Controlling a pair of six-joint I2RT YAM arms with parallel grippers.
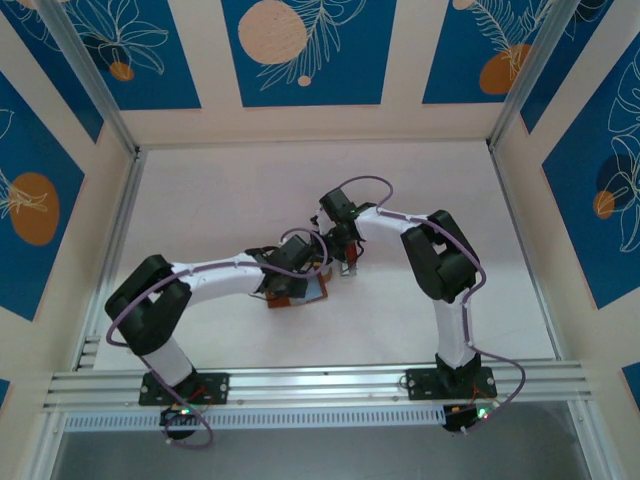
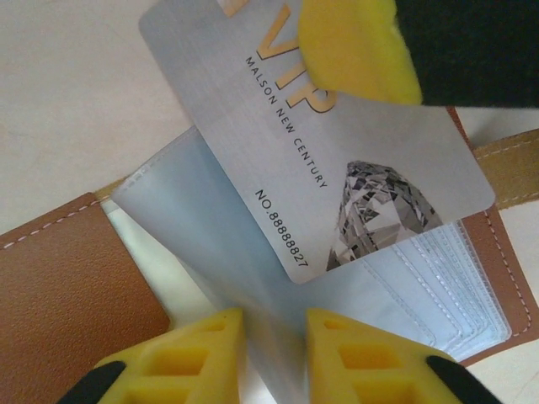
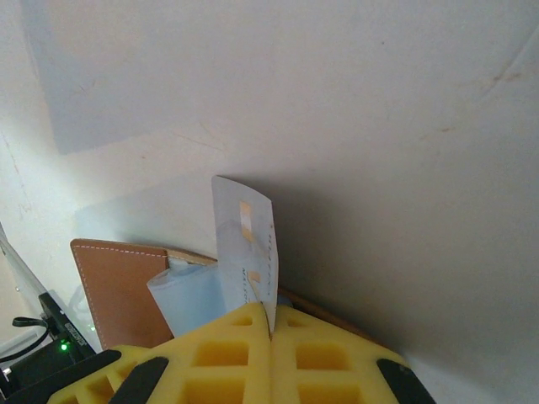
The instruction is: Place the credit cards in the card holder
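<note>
While the right gripper [image 3: 271,324], clamped on the credit card [image 2: 337,168], poises it over the open card holder [image 2: 67,269] at mid-table, the left gripper [image 2: 275,341] straddles a clear sleeve [image 2: 210,210], grip unclear; insertion next needs its corner steered inside.

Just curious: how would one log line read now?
right gripper: shut on silver card | card holder: open, sleeves showing | left gripper: closing

Card [image 3: 248,244] tight in right tool [image 3: 271,324], over card holder [image 3: 118,286]
</note>
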